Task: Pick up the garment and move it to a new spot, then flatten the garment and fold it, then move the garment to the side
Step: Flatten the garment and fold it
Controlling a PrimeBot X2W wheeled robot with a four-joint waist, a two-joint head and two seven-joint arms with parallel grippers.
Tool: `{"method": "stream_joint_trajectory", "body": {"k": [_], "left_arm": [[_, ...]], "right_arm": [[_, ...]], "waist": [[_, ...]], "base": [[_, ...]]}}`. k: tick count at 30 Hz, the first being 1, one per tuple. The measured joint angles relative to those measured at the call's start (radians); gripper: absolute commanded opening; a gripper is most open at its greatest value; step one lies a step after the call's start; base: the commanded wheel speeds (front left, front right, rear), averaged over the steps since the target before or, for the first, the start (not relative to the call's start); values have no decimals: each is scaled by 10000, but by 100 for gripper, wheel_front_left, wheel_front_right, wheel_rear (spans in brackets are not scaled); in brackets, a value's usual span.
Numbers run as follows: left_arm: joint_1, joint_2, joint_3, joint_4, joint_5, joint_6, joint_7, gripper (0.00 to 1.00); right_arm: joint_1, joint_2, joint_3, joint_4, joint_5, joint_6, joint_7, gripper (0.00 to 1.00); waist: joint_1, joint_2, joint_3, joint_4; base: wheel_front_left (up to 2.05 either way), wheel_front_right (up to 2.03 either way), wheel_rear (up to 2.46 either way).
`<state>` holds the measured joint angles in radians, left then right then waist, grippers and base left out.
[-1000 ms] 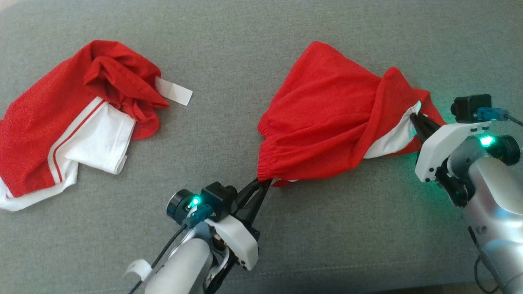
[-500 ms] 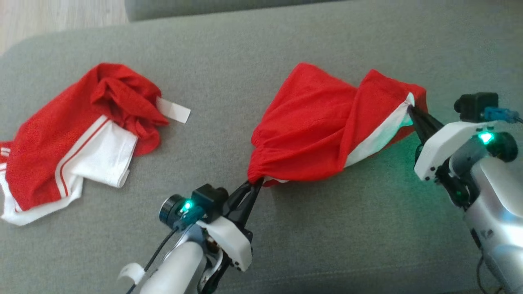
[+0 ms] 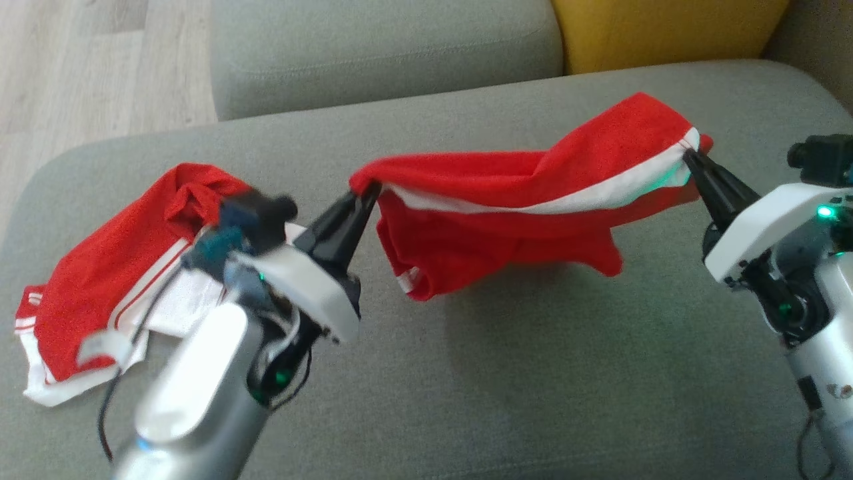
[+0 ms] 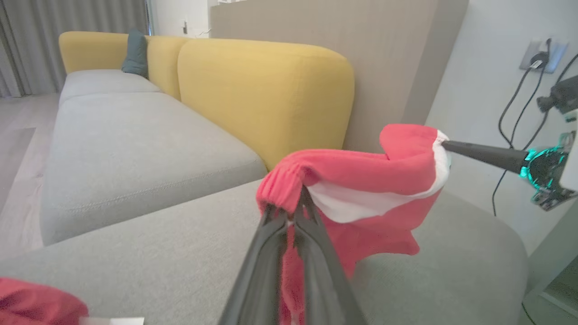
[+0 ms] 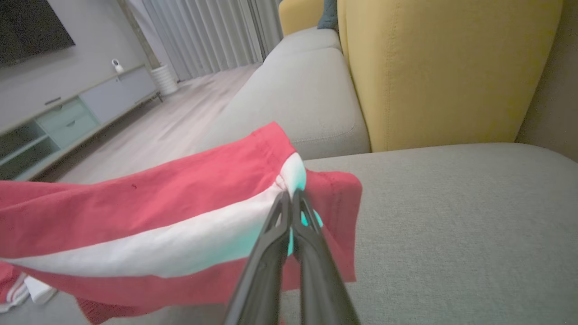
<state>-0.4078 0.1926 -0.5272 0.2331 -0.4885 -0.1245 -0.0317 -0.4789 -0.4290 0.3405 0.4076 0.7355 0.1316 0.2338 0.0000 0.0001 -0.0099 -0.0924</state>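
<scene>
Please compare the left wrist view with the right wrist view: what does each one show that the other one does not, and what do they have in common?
Left wrist view: the right gripper seen from the side, pinching the white end of the red garment, and a wall socket with cables. Right wrist view: a low TV cabinet and a dark screen on the wall. Both: the garment stretched over the grey seat, the yellow backrest, and that arm's own gripper shut on the cloth, the left gripper at the gathered red end.

You have a spare red-and-white garment (image 3: 80,300) crumpled at the grey seat cushion's (image 3: 533,387) left end, with a yellow back cushion (image 3: 666,33) behind.
</scene>
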Motion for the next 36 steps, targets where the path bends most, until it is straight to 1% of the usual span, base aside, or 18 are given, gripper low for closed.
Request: {"method": "stream_joint_trajectory", "body": {"k": [3, 7, 11, 13, 17, 20, 23, 27, 31, 34, 36], "left_arm": [[-497, 102, 138, -476, -441, -4, 616, 0], [-1521, 280, 591, -757, -855, -44, 1183, 0], [-2320, 261, 951, -826, -1296, 61, 1618, 0], [-2403, 251, 1103, -823, -1492, 109, 1789, 0], [-2342, 251, 1087, -809, -1848, 113, 2288, 0], [-2298, 247, 1147, -846, -1967, 253, 2282, 0], [-2156, 261, 1070, -1043, -2096, 247, 2437, 0], [-1856, 297, 884, -1118, -2150, 247, 2606, 0], [-1791, 520, 880, -976, -2150, 280, 2880, 0], [-2013, 531, 941, -351, -2326, 299, 3129, 0], [-2437, 581, 926, 180, -2224, 320, 3219, 0]], "right_arm": [[17, 305, -276, -278, 230, -2, -12, 0], [-154, 828, -970, -516, 159, -2, -481, 0], [-433, 1162, -970, -802, 65, -2, -316, 0], [-542, 1360, -1131, -1005, -8, 0, -571, 0], [-664, 1684, -1503, -1091, 182, -2, -451, 0], [-651, 1647, -1486, -1164, -81, -2, -314, 0], [-610, 1645, -1492, -1267, -79, -2, 19, 0], [-535, 1636, -1515, -1440, -190, -2, 130, 0], [-469, 1657, -1647, -1463, -508, -2, 314, 0], [-799, 1946, -1745, -943, -777, -2, 445, 0], [-1367, 2171, -1720, -418, -1080, -2, 489, 0]], "waist": [[0, 0, -175, -13], [0, 0, -335, -24], [0, 0, -439, -31], [0, 0, -459, -34], [0, 0, -535, 17], [0, 0, -559, 64], [0, 0, -567, 122], [0, 0, -495, 183], [0, 0, -269, 233], [0, 0, -11, 205], [0, 0, 220, 152]], "base": [[0, 0, 0], [0, 0, 0], [0, 0, 0], [0, 0, 0], [0, 0, 0], [0, 0, 0], [0, 0, 0], [0, 0, 0], [0, 0, 0], [0, 0, 0], [0, 0, 0]]}}
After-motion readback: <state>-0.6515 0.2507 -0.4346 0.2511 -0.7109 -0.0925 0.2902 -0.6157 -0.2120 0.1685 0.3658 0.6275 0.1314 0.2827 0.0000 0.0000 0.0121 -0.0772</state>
